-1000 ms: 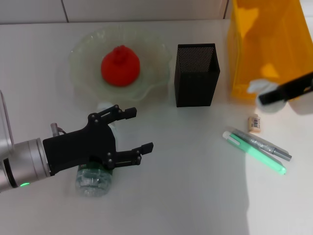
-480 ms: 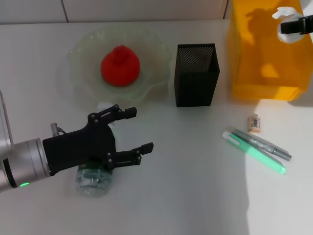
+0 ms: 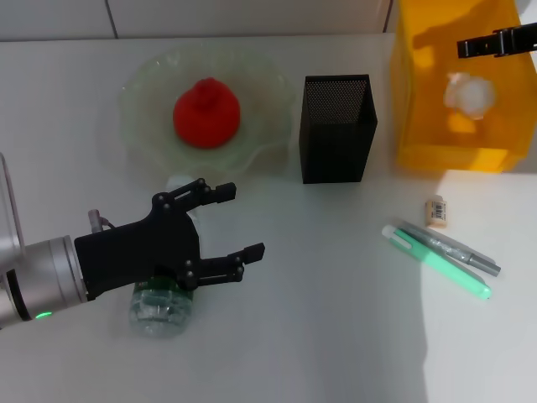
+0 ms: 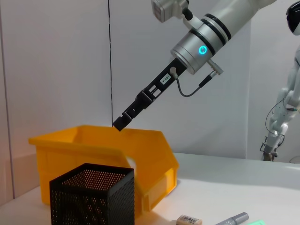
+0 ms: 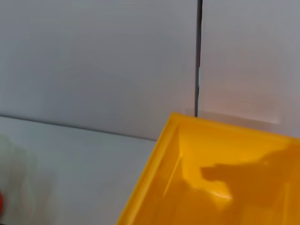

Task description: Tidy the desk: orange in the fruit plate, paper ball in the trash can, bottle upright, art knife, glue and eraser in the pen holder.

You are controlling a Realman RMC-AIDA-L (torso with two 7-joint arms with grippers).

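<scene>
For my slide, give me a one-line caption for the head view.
Right gripper above the trash can, paper ball released into it; open left gripper over the lying bottle; orange plated.

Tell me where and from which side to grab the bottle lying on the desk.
The bottle lies on its side under the open left pincer, base toward the robot, neck hidden beneath the arm. Probably best taken across the clear round body, coming down from above with one finger on each long side: the cylinder is narrow across and free on both flanks, and a mid-body grip should let it be tipped upright.

A white desk (image 3: 336, 336) meets a pale panelled wall (image 4: 56, 70).
</scene>
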